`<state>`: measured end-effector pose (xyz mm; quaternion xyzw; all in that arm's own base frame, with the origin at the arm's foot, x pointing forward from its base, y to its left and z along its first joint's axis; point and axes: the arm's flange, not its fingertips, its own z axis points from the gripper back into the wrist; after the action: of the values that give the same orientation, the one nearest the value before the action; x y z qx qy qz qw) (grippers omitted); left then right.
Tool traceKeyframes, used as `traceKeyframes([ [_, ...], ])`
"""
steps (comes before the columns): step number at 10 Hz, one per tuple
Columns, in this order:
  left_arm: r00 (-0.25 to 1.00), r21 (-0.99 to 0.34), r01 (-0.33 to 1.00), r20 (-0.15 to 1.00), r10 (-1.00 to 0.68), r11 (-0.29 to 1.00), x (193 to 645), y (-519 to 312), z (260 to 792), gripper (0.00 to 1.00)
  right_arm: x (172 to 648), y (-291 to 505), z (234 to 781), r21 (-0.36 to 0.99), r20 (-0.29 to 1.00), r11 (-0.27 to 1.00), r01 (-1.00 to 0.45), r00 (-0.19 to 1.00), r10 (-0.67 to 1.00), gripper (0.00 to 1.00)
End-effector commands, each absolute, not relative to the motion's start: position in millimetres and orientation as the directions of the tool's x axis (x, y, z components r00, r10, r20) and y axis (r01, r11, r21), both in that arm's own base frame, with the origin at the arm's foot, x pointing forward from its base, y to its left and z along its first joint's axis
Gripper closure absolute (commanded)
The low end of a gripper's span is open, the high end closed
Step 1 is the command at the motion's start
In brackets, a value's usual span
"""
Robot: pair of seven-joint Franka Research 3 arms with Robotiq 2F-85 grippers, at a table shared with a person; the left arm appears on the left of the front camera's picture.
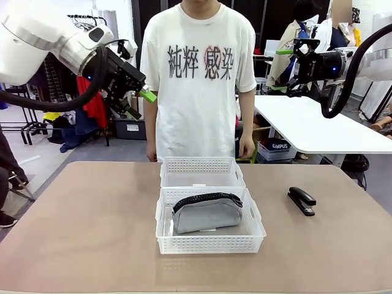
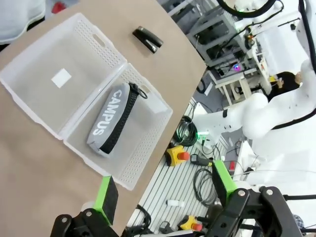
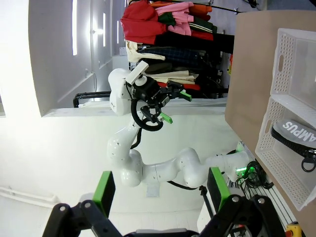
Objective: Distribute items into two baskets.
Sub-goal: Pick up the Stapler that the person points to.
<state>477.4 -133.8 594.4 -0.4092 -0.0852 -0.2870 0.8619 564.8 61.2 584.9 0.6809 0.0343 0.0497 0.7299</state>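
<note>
**Half sorted, nothing gripped**

Found the grey pouch (image 1: 208, 215) inside the nearer basket (image 1: 211, 245), at the middle of the brown table (image 1: 79, 233). Noted its long axis running left to right, parallel to the basket's long walls, with the zip uppermost and the zip pull at the end toward the robot's right. Read "CAMPUS" along its side in the left wrist view.

Saw the farther basket (image 1: 202, 164) touching the nearer one, long wall to long wall, with a small white label on its floor.

Spotted the black stapler (image 1: 302, 201) flat on the bare table, to the right of both baskets and well apart from them. Noted its long axis slanted, far end toward the table's middle and near end toward the right edge. Could not tell which end was its nose.

Beyond the far edge, saw a person (image 1: 199, 79) in a white printed T-shirt, standing with arms down.

Saw the left gripper (image 1: 142, 104) high above the table's far left and the right gripper (image 1: 282, 70) high at the far right, each with jaws spread wide and clasping nothing.
</note>
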Motion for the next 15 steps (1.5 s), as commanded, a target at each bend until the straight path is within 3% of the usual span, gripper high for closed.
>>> traceKeyframes([
  [1,0.820,-0.651,0.563,0.360,-0.445,0.510,482.4,-136.6,597.4,0.00,563.7,61.8,587.1,0.997,0.022,0.065,-0.030,0.992,0.121,0.00],
  [4,0.818,-0.655,0.567,0.374,-0.437,0.500,481.2,-138.3,591.8,0.00,563.7,61.8,587.1,0.997,0.022,0.065,-0.030,0.992,0.121,0.00],
  [5,0.876,-0.757,0.458,0.295,-0.382,0.466,487.8,-125.1,597.8,0.00,563.7,61.8,587.1,0.997,0.022,0.065,-0.030,0.992,0.121,0.00],
  [8,0.977,-0.869,0.197,0.135,-0.164,0.455,501.5,-72.8,620.1,0.00,563.7,61.8,587.1,0.997,0.022,0.065,-0.030,0.992,0.121,0.00],
  [10,0.996,-0.941,0.091,0.080,-0.046,0.325,507.7,-39.1,634.9,0.00,563.7,61.8,587.1,0.997,0.022,0.065,-0.030,0.992,0.121,0.00],
  [12,0.999,-0.973,0.041,0.046,0.017,0.227,519.1,-14.6,636.3,0.00,563.7,61.8,587.1,0.997,0.022,0.065,-0.030,0.992,0.121,0.00],
  [15,0.990,-0.991,0.120,0.115,-0.079,0.061,522.7,-12.3,630.5,0.00,563.7,61.8,587.1,0.997,0.022,0.065,-0.030,0.992,0.121,0.00],
])
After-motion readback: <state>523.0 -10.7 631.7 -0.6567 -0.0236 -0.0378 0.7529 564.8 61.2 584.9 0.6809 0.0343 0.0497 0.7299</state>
